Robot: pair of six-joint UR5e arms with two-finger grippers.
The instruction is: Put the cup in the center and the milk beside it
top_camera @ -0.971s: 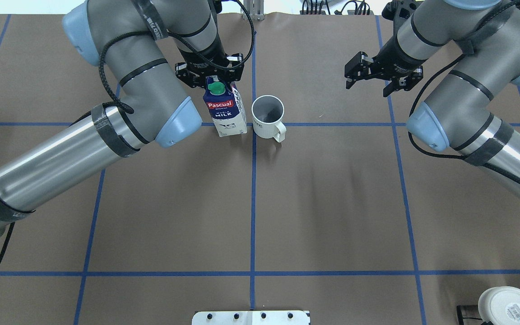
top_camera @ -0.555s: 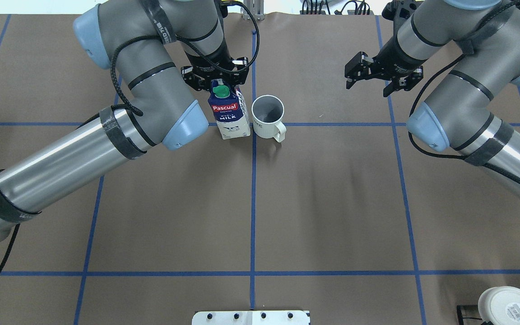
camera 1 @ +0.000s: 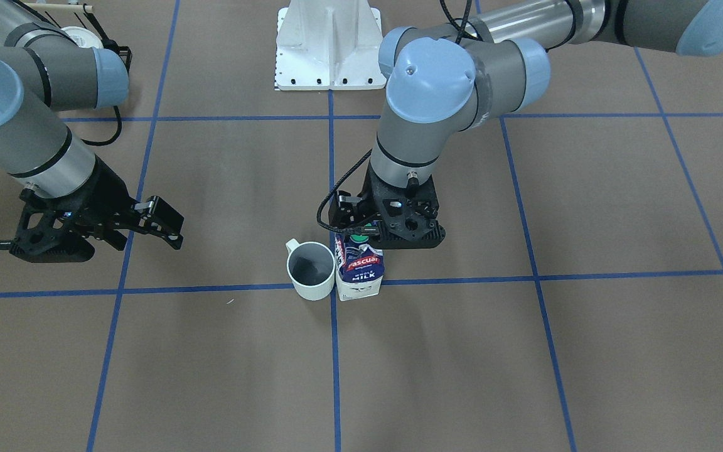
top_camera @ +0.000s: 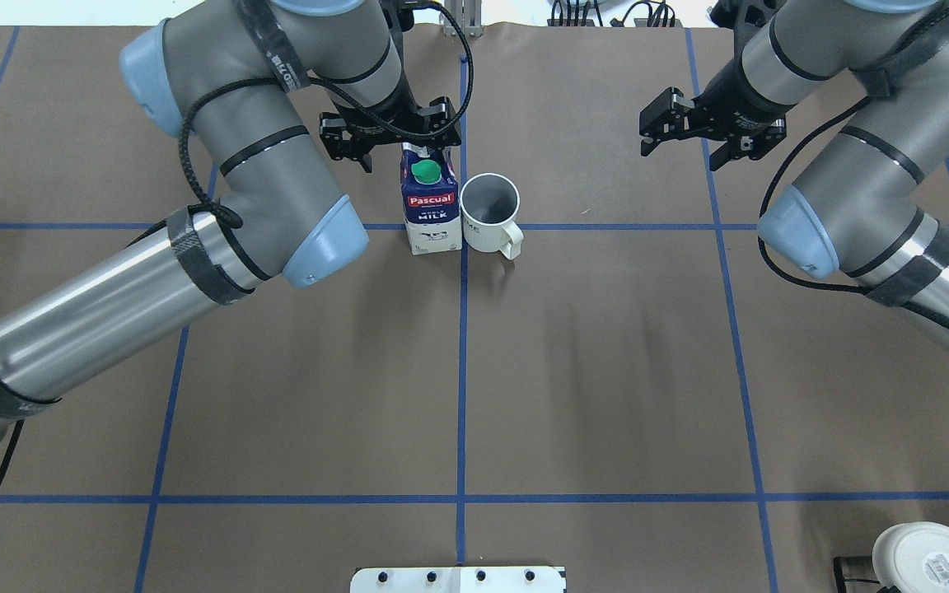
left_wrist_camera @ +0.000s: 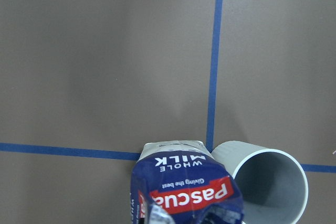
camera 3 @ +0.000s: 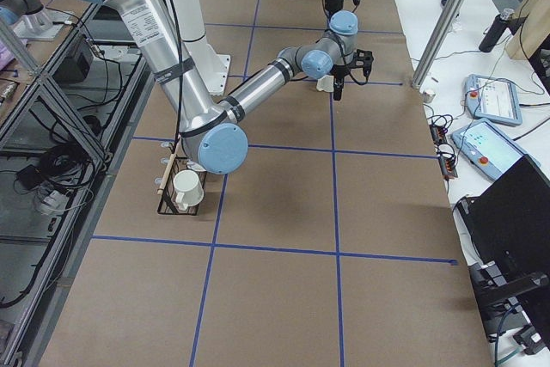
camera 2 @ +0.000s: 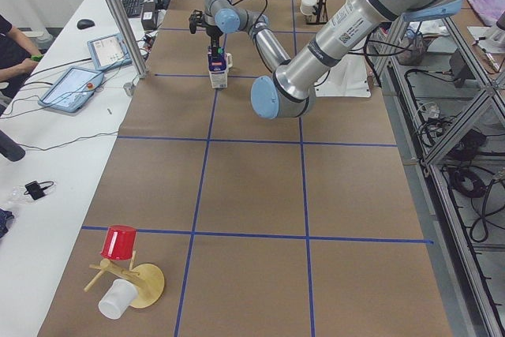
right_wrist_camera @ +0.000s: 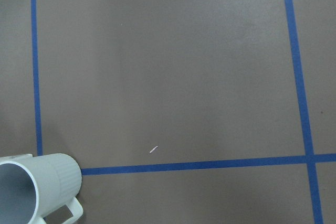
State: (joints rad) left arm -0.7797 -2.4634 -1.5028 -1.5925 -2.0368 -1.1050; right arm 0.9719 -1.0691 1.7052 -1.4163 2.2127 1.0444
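Milk now upright touching cup; left gripper opened, right gripper open

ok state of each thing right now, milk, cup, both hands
milk: upright on the table, right beside the cup, cap on
cup: upright, empty, at the center tape cross
left hand: open, just behind the milk's top
right hand: open, empty, off to the side

The milk carton's front reads "Pascual" and "WHOLE MILK".
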